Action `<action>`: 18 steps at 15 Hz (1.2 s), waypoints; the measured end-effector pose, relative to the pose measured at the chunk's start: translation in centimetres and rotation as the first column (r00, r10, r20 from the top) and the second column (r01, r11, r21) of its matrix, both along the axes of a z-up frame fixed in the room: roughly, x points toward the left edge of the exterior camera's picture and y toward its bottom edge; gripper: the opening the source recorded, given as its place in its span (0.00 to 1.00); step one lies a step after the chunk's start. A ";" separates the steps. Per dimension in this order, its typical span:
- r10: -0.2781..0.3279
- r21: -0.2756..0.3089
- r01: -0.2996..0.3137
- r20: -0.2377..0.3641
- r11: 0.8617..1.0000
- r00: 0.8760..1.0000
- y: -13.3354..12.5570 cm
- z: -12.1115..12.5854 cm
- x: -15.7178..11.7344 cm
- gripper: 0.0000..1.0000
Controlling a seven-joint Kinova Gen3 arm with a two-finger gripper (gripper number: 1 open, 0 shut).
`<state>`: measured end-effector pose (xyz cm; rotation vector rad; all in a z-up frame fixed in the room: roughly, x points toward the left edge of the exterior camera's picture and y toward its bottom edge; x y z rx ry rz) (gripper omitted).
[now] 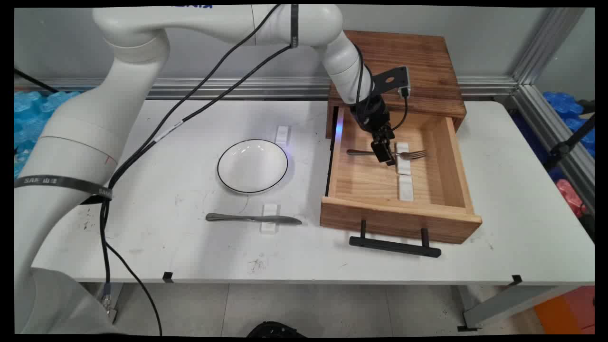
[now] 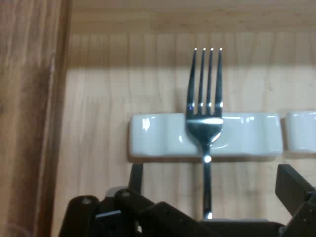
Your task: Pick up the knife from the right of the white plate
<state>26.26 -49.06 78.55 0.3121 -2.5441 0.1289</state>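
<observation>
Gripper (image 1: 385, 156) open astride fork (image 2: 206, 118) handle

White arm (image 1: 80, 133) is wearing black straps, black cables (image 1: 156, 137) are trailing along it, ending in a black gripper (image 1: 385, 154).

Bright, even overhead light — glare on the bowl (image 1: 252, 166) and fork (image 2: 206, 116); hand view soft, foreground blurred.

A lab: aluminium framing (image 1: 532, 52) edges the white test table (image 1: 513, 190).
</observation>
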 end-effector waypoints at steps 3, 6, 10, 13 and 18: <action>0.010 0.012 -0.010 -0.015 1.000 1.000 0.8 0.7 -0.2 1.00; 0.017 0.019 -0.017 -0.030 1.000 0.999 1.5 1.5 -0.5 1.00; 0.033 0.031 -0.031 -0.063 0.999 0.997 3.0 3.8 -0.9 1.00; 0.036 0.033 -0.034 -0.078 0.999 0.996 3.8 5.2 -0.8 1.00; 0.043 0.017 -0.041 -0.097 0.999 0.994 5.8 8.1 0.4 1.00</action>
